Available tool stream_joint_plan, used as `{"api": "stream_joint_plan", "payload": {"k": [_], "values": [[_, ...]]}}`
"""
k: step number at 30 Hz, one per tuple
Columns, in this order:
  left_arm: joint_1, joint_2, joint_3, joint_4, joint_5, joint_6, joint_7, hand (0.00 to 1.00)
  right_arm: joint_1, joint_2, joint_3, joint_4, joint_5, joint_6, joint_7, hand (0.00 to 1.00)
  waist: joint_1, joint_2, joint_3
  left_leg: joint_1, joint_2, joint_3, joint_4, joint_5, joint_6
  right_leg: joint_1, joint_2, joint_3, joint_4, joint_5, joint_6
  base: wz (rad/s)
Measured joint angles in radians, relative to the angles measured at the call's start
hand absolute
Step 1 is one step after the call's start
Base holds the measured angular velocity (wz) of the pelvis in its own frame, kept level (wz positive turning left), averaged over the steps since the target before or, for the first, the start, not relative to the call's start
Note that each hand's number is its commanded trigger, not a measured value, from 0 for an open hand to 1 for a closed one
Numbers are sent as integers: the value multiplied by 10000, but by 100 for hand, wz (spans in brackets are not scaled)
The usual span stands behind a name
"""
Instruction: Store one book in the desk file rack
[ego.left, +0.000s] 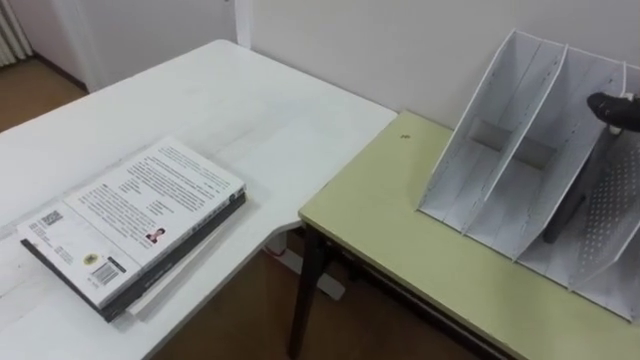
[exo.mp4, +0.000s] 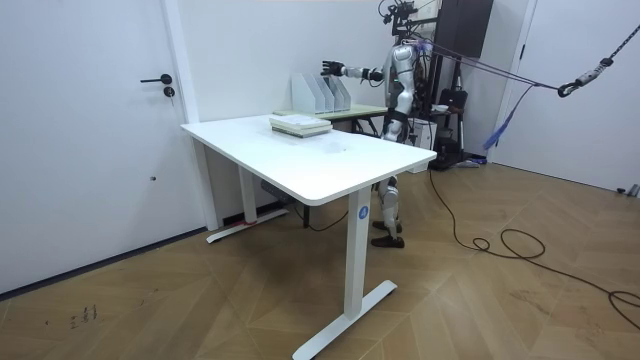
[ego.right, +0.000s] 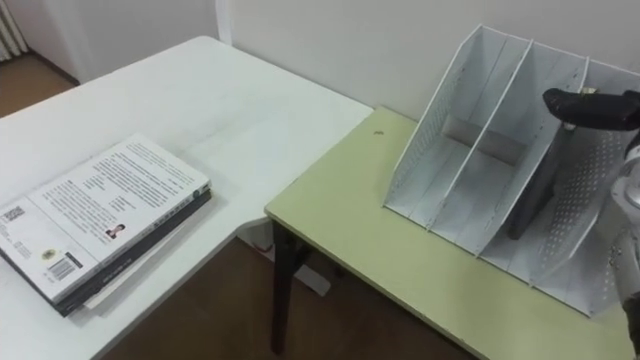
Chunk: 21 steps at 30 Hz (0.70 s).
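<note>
A white file rack (ego.left: 500, 130) with several slanted compartments stands on the green desk (ego.left: 390, 205), against the wall. A dark book (ego.right: 530, 205) stands leaning inside the compartment on the rack's right side. My right hand (ego.right: 590, 108) hovers at the rack's top edge above that book, fingers stretched out and holding nothing. In the room view the same hand (exo.mp4: 328, 69) reaches over the rack (exo.mp4: 322, 93). A stack of books (ego.left: 140, 215) with a white printed cover on top lies on the white table (ego.left: 220, 100) to my left.
The white table and the green desk meet at a corner, with a gap down to the wooden floor (ego.left: 250, 320) in front. A wall runs right behind the rack. In the room view I stand behind the white table (exo.mp4: 330, 165), beside the desk.
</note>
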Motion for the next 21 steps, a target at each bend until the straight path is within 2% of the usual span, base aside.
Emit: {"api": "stream_joint_plan", "payload": {"k": [6,9,11,15,21], "values": [[1,104,15,-14,14,-44,25,0,-31,0,137,-837,-3,2,-79,0,-30,-41,34,-120,-32,9,-28,12,21,-88,-9,36,-1,-2,3,0],[-10,116,12,38,43,-116,-12,0,-30,0,148,-2099,2,-84,-177,0,-55,-26,42,-111,-23,7,-45,11,20,-78,8,57,-13,-2,4,0],[-13,121,4,77,66,-218,-14,0,-30,0,191,-2702,5,-400,-206,0,-35,-29,50,-94,-25,24,-34,12,20,-45,5,50,-24,-2,4,4],[-11,106,22,55,90,-250,-1,0,-24,2,198,-3920,-18,-401,-184,0,-53,5,105,-114,-35,-4,-49,12,22,-101,-3,102,-33,-8,14,1],[-45,27,183,230,476,-340,145,0,-21,3,186,-6501,-48,-408,339,0,-96,67,92,-139,-25,-2,-70,11,22,-87,15,142,-31,-8,14,0]]}}
